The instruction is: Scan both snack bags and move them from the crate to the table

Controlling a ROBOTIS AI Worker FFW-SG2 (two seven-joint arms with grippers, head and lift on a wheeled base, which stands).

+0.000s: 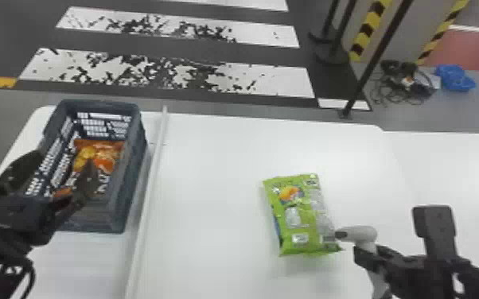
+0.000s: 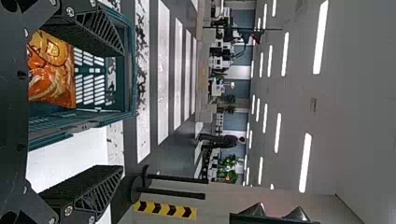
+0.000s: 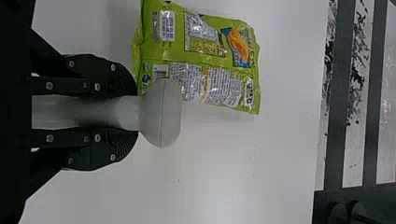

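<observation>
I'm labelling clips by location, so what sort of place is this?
Perhaps an indoor test hall: ceiling light strips, crosswalk-like floor stripes and a wall or post with yellow-black hazard tape.

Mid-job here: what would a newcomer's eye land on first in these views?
Probably the bright green snack bag, lying on the white table beside the pale scanner in the right gripper. Next, the orange snack bag inside the dark crate, with the open left gripper near it.
</observation>
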